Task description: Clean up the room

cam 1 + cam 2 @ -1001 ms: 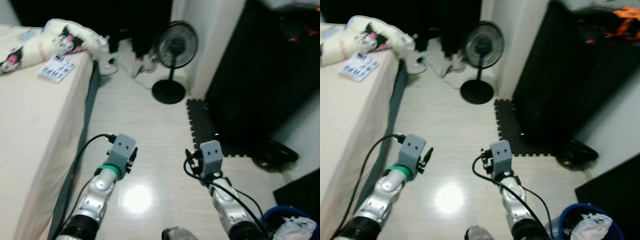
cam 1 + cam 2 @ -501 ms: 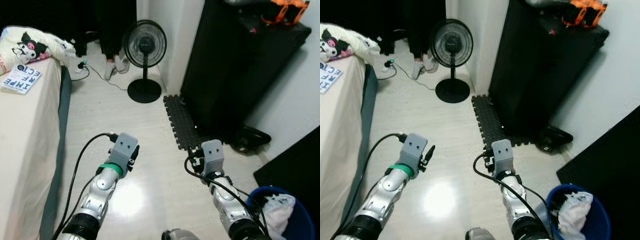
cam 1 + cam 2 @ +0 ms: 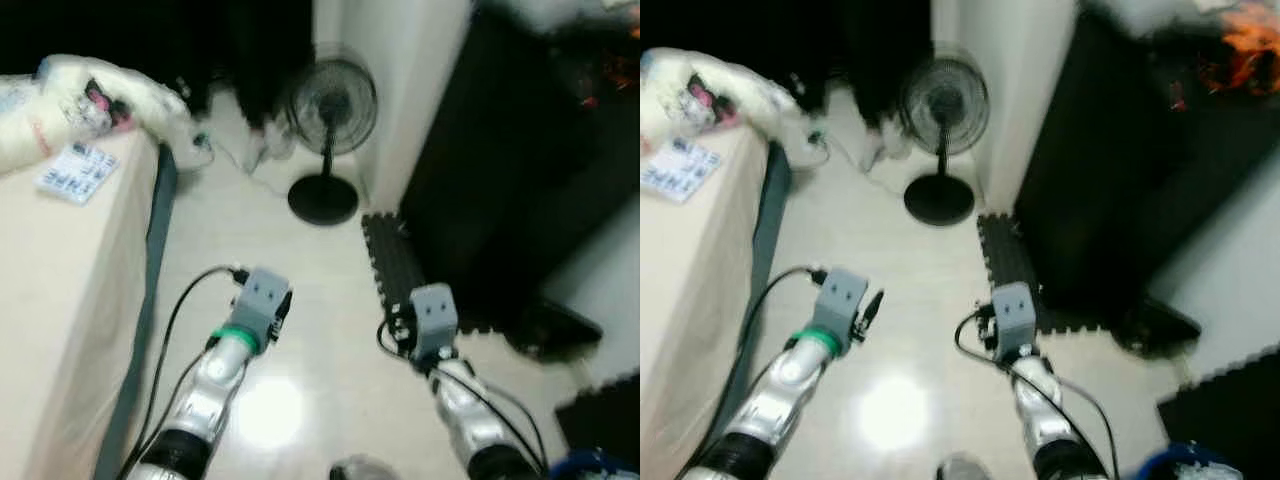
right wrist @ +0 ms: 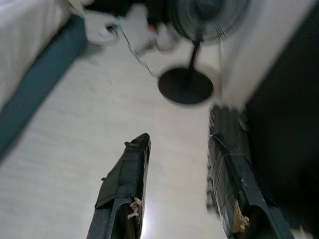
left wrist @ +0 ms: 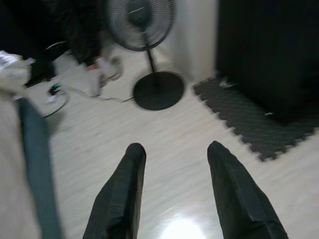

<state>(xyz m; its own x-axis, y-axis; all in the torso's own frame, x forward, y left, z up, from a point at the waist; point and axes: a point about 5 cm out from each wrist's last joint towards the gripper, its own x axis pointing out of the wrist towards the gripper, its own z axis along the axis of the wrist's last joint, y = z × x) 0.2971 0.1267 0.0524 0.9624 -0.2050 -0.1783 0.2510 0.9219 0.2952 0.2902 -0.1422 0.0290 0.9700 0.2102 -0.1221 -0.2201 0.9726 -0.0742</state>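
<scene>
Right now you have both arms held forward over the pale glossy floor (image 3: 300,260), and the head views are blurred. Your left gripper (image 5: 174,164) has its two black fingers spread apart with nothing between them, and your right gripper (image 4: 182,159) is likewise parted and empty; both point along the floor towards the black pedestal fan (image 3: 332,110).

That fan stands upright on its round base near the white wall corner (image 3: 415,90), its head facing the room. Just to the right of the base lies a strip of dark interlocking foam mat (image 3: 395,265), its long axis running from the fan towards you, along the foot of a large black cabinet (image 3: 520,170). Something orange (image 3: 1250,45) sits on top of the cabinet, too blurred to name. A dark object (image 3: 555,325) rests on the floor by the cabinet's near corner.

On your left runs the bed with a cream sheet (image 3: 60,300) and a dark teal side edge (image 3: 150,270). A printed cream blanket (image 3: 90,100) is bunched at its far end, and a small white-and-blue printed booklet (image 3: 78,172) lies flat beside it. A dark cable (image 3: 235,155) trails across the floor between the bed's far corner and the fan.
</scene>
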